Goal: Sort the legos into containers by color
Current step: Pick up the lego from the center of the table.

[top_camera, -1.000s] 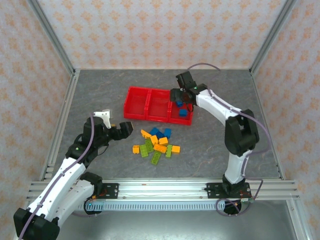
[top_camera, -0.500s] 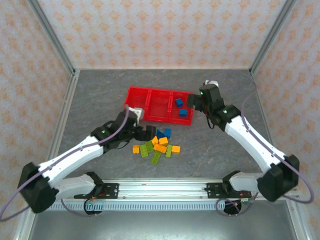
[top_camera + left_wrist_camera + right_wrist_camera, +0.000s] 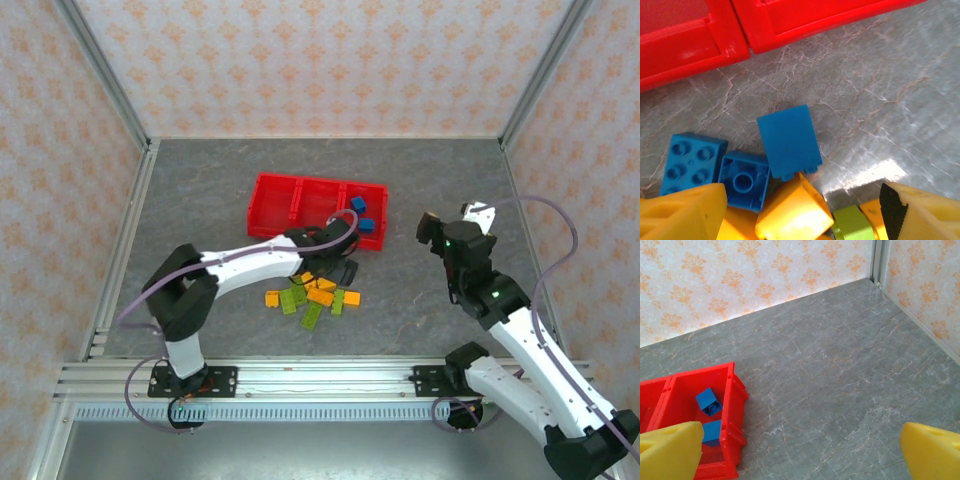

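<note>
Now the left gripper (image 3: 343,268) swings in, jaws spread, over blue legos (image 3: 789,141) just in front of the tray (image 3: 270,182), so another blue pick looks next, while the right gripper (image 3: 455,217), wide and empty, backs off right of it.

1. The table (image 3: 200,190) is a flat grey surface with a marbled pattern.
2. The red tray (image 3: 275,205) rests directly on the table.
3. The legos (image 3: 310,298) lie in a loose pile on the table, just in front of the red tray.
4. Three blue bricks (image 3: 789,141) occupy the pile edge nearest the red tray.
5. Orange-yellow bricks (image 3: 272,298) and lime green bricks (image 3: 312,315) lie farther from it.
</note>
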Controlling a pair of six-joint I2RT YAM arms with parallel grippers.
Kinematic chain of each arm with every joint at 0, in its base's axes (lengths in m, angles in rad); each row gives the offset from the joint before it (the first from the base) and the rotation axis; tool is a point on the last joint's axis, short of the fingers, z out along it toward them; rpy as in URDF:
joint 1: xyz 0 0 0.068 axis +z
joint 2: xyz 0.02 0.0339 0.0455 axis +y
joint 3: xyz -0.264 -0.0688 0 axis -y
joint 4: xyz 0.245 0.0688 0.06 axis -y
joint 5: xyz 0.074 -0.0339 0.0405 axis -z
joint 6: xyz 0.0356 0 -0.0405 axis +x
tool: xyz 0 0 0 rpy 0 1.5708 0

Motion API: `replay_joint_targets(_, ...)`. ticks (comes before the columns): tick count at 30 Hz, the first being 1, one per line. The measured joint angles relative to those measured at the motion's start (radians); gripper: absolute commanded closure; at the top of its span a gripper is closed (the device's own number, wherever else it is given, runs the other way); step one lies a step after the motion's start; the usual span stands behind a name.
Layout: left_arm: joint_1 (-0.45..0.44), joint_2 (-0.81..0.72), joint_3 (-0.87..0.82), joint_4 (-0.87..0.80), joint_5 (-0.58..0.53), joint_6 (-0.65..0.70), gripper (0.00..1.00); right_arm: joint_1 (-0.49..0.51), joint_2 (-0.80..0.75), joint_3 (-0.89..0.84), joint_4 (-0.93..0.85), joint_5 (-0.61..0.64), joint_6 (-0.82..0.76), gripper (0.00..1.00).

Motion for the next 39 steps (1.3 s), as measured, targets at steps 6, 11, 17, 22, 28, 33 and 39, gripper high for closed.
replay_joint_targets(6,0.000,0.113,0.116,-0.057,-0.040,0.001,0.21,0.000,-0.002,-0.002,-0.001,-0.001,0.007,0.00)
replay_joint_targets(11,0.000,0.187,0.190,-0.081,-0.079,0.005,0.30,0.000,-0.002,-0.002,0.000,-0.001,0.007,0.00)
replay_joint_targets(17,0.004,0.230,0.225,-0.109,-0.116,0.017,0.32,0.000,-0.003,-0.002,0.000,-0.001,0.007,0.00)
replay_joint_targets(22,0.018,0.236,0.228,-0.119,-0.118,0.024,0.36,0.000,-0.008,-0.002,0.000,-0.002,0.006,0.00)
replay_joint_targets(28,0.026,0.236,0.228,-0.119,-0.114,0.025,0.42,0.000,-0.011,-0.003,-0.001,-0.002,0.008,0.00)
replay_joint_targets(33,0.026,0.240,0.228,-0.118,-0.098,0.024,0.45,0.000,-0.032,-0.003,-0.021,-0.006,0.022,0.00)
replay_joint_targets(39,0.026,0.268,0.233,-0.118,-0.084,0.026,0.58,0.000,-0.118,-0.037,-0.028,-0.037,0.031,0.00)
